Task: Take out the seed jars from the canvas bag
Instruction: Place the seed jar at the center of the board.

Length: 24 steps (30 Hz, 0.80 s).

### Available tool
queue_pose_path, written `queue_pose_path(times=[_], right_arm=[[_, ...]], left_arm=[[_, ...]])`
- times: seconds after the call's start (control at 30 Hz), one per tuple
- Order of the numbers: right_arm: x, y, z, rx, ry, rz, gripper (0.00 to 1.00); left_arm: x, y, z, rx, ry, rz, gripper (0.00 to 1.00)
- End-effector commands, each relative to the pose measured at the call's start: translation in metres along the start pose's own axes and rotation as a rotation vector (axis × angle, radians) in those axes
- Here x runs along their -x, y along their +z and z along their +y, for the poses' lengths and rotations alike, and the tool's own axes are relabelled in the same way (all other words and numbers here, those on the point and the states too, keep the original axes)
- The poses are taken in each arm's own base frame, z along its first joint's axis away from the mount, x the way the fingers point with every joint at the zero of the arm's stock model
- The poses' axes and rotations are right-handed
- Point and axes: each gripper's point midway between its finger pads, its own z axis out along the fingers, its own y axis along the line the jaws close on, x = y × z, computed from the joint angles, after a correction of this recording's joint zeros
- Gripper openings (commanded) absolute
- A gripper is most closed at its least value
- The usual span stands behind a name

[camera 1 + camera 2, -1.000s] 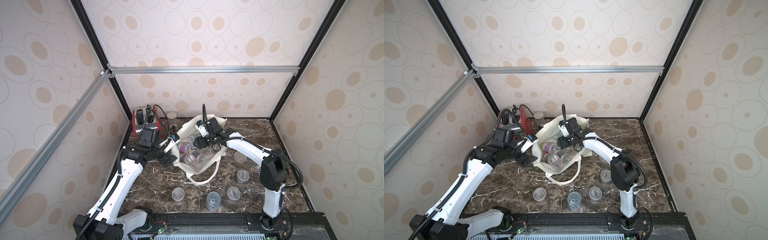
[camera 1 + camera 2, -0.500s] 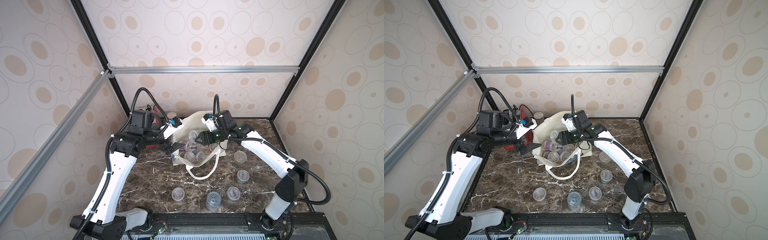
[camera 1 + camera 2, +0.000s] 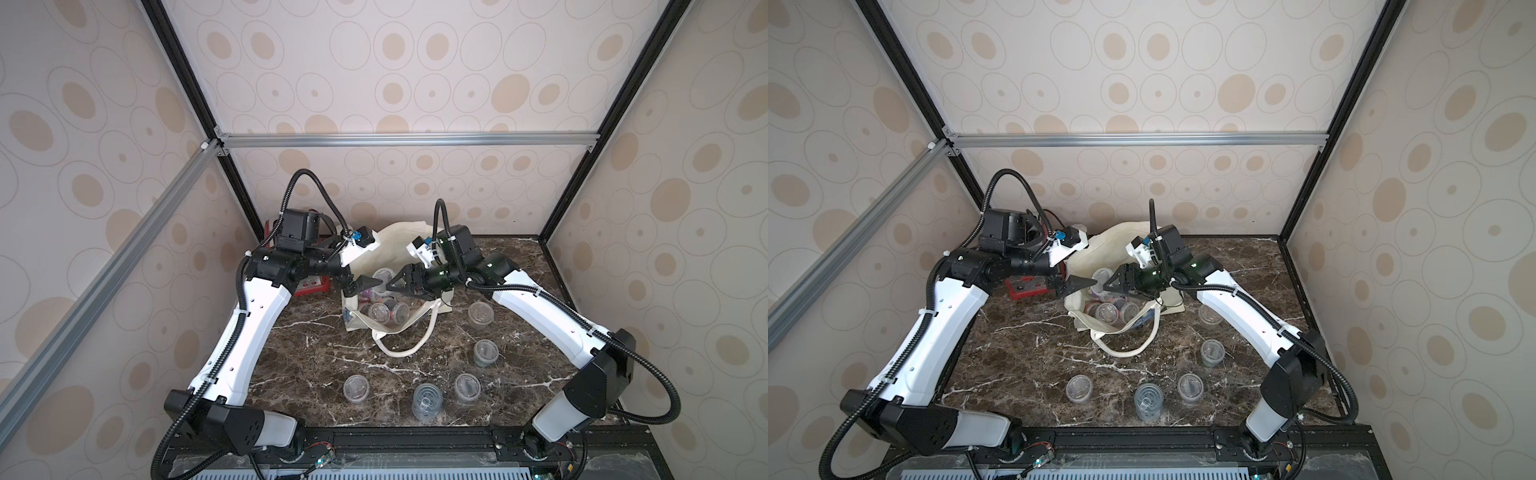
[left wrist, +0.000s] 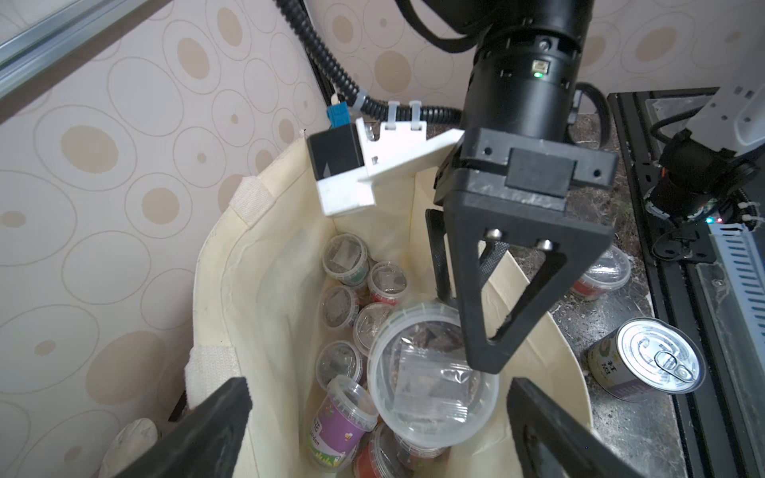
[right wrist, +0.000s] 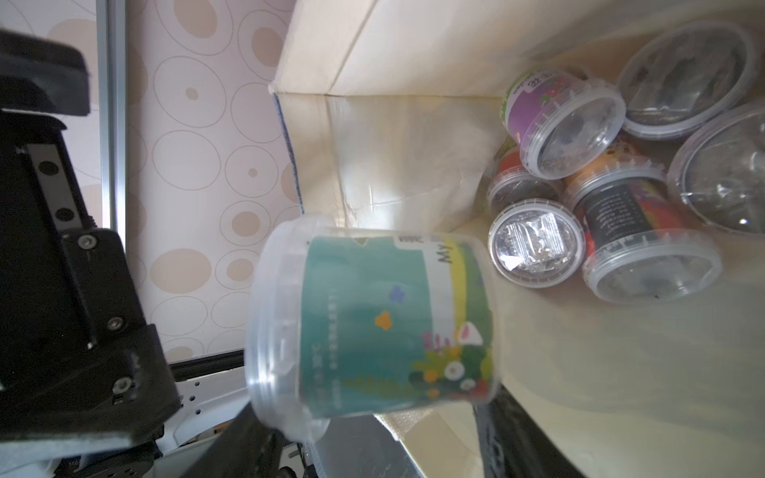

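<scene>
The right pincer (image 3: 399, 284), reaching in from the right, is clamped on a seed jar (image 5: 372, 327) whose teal label reads "My", above the open canvas bag (image 3: 399, 237), while the left pincer (image 3: 362, 286) faces it, jaws apart.

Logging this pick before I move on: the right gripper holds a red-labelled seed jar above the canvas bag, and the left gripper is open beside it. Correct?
Not red: the right wrist view shows the seed jar has a teal-green label. Otherwise yes: the right gripper holds it above the canvas bag, with the left gripper open beside it.
</scene>
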Motion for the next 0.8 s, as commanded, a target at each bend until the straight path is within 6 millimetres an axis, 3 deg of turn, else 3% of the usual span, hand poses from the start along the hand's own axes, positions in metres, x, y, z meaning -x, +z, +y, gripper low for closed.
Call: queue_pose_path(times=[0.0,0.27,0.57,0.77], right_arm=[[0.001,-0.005,0.024,0.087,0.025,-0.009,0.63],[-0.006,0.009,0.036,0.137,0.046,0.056,0.63],[0.003,0.021,0.037,0.153,0.064,0.066,0.62],[0.004,0.024,0.038,0.155,0.061,0.09,0.62]], left_arm=[[-0.004,0.002,-0.013,-0.066,0.179,0.026,0.98],[-0.021,0.022,-0.002,-0.028,0.168,0.107,0.98],[-0.031,0.017,-0.049,-0.229,0.221,0.108,0.98],[-0.041,0.021,-0.04,-0.196,0.229,0.154,0.98]])
